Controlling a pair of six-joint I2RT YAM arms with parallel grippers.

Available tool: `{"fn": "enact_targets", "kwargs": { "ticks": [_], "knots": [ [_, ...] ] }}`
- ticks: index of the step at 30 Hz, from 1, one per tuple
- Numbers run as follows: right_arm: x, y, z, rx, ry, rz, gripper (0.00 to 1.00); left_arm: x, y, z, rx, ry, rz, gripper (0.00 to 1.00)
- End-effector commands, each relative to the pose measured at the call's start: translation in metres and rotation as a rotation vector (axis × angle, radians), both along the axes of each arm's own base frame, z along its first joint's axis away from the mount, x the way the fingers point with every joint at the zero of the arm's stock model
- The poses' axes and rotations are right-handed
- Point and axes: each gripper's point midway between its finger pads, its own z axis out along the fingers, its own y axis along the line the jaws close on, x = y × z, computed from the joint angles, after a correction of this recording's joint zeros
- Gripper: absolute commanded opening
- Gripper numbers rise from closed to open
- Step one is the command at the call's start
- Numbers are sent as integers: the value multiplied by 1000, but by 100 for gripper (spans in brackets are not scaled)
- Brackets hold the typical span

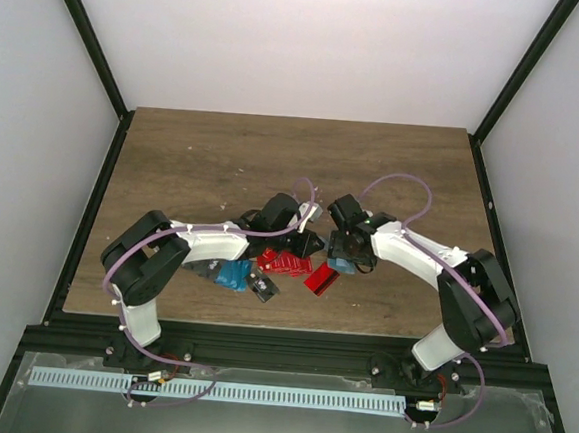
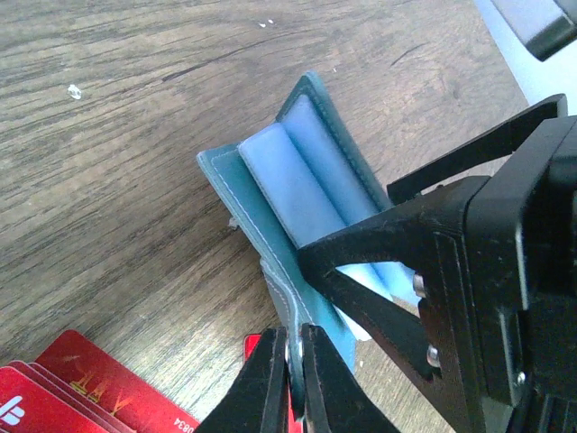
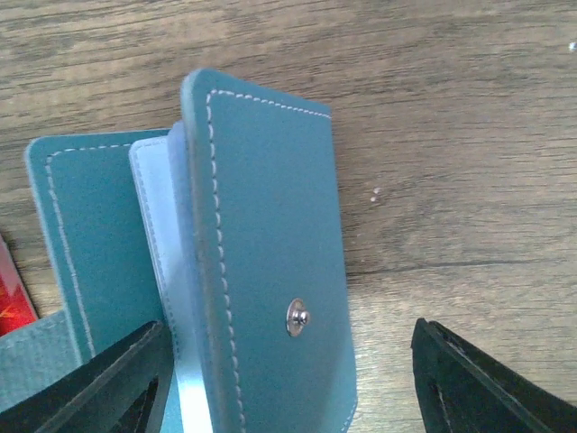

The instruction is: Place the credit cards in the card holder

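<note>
The teal card holder (image 2: 270, 225) stands open on the wood, with pale blue sheets (image 2: 306, 180) showing between its leaves; I cannot tell whether they are cards or pockets. My left gripper (image 2: 297, 370) is shut on the holder's lower edge. My right gripper (image 3: 297, 388) is open and straddles the holder's front leaf (image 3: 270, 234), the one with the snap stud (image 3: 297, 316). Its left finger (image 3: 108, 388) is against the holder and its right finger (image 3: 487, 388) is well clear. Red credit cards (image 1: 284, 263) lie fanned beside both grippers, with bright blue ones (image 1: 233, 274) further left.
One red card (image 1: 320, 277) lies tilted below the right gripper (image 1: 345, 249). Dark patterned cards (image 1: 264, 287) sit near the front edge and more (image 1: 203, 267) under the left arm. Black frame posts (image 1: 92, 51) and white walls enclose the table.
</note>
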Motion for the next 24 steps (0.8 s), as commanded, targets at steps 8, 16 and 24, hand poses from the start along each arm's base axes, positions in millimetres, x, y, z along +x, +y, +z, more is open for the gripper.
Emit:
{"fn": "enact_targets", "kwargs": {
  "ticks": [8,16,24],
  "knots": [
    [8,-36,16,-122,-45,-51,74,4,1,16,-9,-76,-3,4],
    [1,-62,13,-99,-59,-116,74,6,1,10,10,-75,0,4],
    [-2,-75,10,-105,-70,-151,74,10,2,-5,55,-56,11,4]
  ]
}}
